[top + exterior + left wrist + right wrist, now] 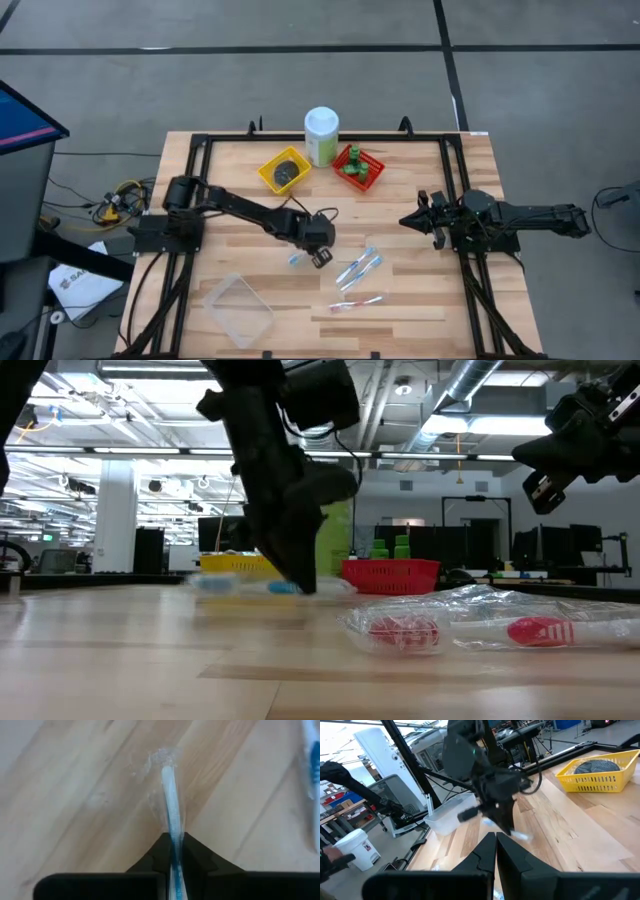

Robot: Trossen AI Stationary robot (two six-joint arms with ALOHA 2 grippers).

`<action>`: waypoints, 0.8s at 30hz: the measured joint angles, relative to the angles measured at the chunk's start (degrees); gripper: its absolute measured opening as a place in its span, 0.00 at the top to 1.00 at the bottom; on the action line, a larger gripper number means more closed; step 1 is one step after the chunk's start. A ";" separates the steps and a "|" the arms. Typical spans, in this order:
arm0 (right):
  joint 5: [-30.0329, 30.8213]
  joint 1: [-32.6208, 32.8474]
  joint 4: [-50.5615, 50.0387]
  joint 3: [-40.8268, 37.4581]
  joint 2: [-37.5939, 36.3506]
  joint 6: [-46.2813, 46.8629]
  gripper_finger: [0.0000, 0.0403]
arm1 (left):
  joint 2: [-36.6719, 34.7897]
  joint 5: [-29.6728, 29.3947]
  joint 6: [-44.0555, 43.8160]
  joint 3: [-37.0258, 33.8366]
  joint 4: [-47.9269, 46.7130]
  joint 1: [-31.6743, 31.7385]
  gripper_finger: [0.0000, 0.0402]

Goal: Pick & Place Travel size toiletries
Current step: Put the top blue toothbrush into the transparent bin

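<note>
Toothbrush (171, 800), blue and white in clear wrap, is pinched between your left gripper's (318, 256) fingers (192, 857) low over the tabletop (420, 200); its bristle end is hidden behind them. Your right gripper (418, 221) waits well apart, fingers (512, 857) pressed together.

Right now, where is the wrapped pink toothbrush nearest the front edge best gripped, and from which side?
Grip the pink toothbrush mid-handle, from straight above, fingers across its thin width. It lies flat on the table, apart from the others, so probably only its narrow sides offer purchase.
</note>
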 joint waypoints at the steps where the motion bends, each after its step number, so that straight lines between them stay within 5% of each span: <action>1: 0.00 0.02 0.00 0.00 0.00 0.00 0.98 | -1.19 0.82 0.58 0.00 -1.18 0.18 0.96; 9: 0.02 0.01 0.01 0.00 0.00 0.00 0.98 | -16.68 10.31 17.91 0.02 -12.62 -2.30 0.96; 18: 0.01 0.01 0.03 0.00 0.00 0.00 0.98 | -32.48 10.33 38.07 -6.26 -14.68 -18.10 0.97; 24: 0.02 0.00 0.04 0.00 0.00 0.00 0.98 | -37.42 10.31 32.32 -15.23 -13.60 -29.97 0.97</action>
